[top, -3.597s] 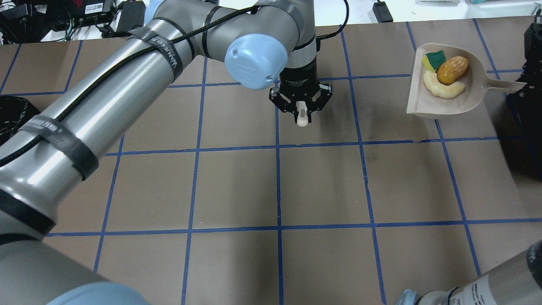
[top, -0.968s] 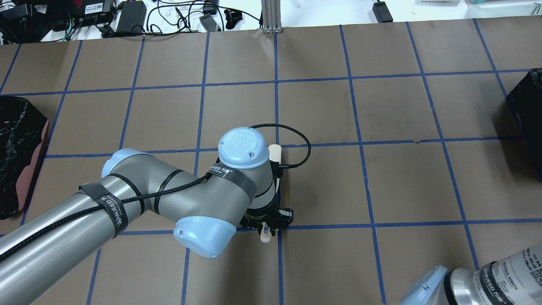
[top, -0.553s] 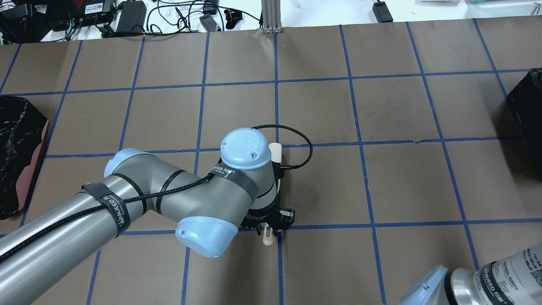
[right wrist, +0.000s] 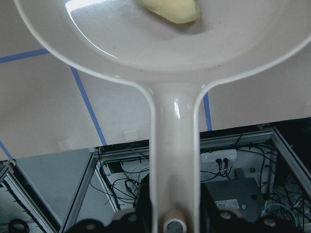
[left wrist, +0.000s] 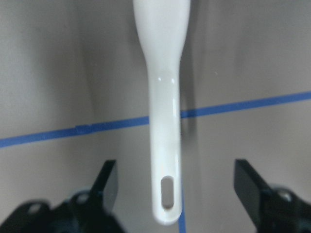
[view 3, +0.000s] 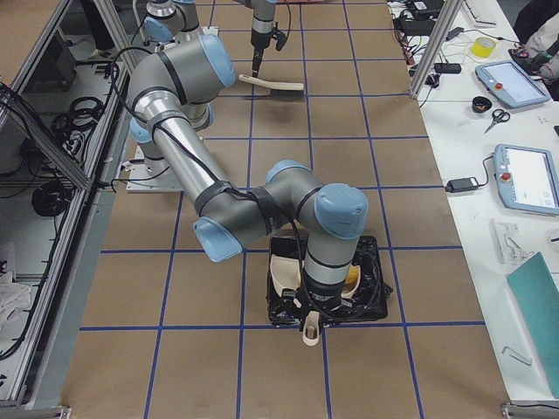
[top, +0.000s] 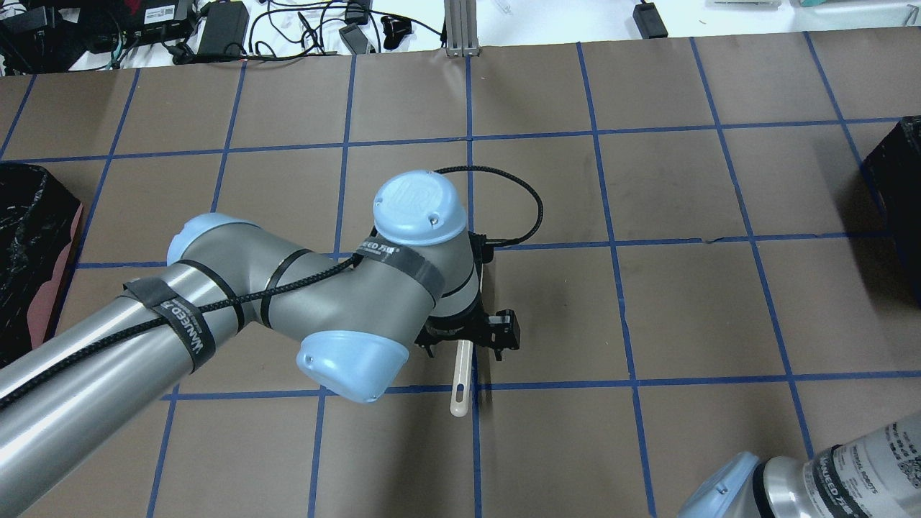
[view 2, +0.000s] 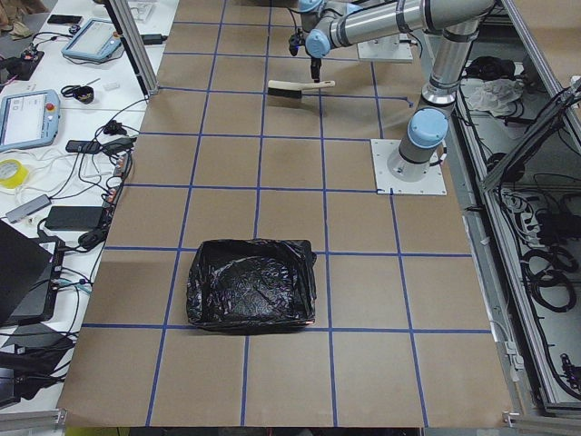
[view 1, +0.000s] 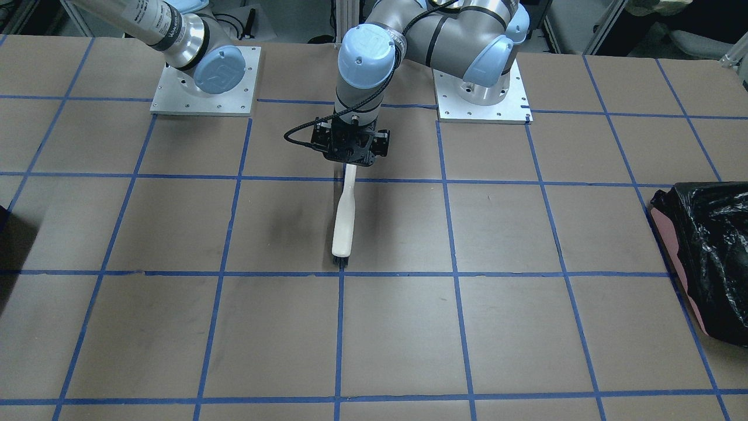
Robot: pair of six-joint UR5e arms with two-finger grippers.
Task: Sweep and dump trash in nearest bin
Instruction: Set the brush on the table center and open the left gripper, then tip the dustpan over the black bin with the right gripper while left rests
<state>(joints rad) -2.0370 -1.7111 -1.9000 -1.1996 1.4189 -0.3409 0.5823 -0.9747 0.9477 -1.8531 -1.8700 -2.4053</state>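
The white brush [view 1: 343, 222] lies flat on the table; its handle [left wrist: 165, 145] runs between the wide-apart fingers [left wrist: 107, 184] of my left gripper [view 1: 349, 159], which is open just above it. In the overhead view the handle end [top: 460, 392] sticks out below that gripper [top: 466, 349]. My right gripper [right wrist: 170, 223] is shut on the white dustpan's handle [right wrist: 172, 145]. The pan [view 3: 284, 278] is tilted over the black bin [view 3: 374, 284]. One pale yellow peel piece [right wrist: 170, 9] lies in the pan, and an orange-yellow bit [view 3: 351, 276] shows at the bin. The other trash is hidden.
A second black-bagged bin [top: 29, 252] stands at the table's left end and also shows in the exterior left view [view 2: 252, 283]. The right bin's corner [top: 896, 187] shows at the overhead view's right edge. Brown paper with blue tape lines covers the table.
My left gripper has let go of the brush and lifted off it, so more of the handle shows. The dustpan with trash, seen earlier at the far right, has left the overhead view.
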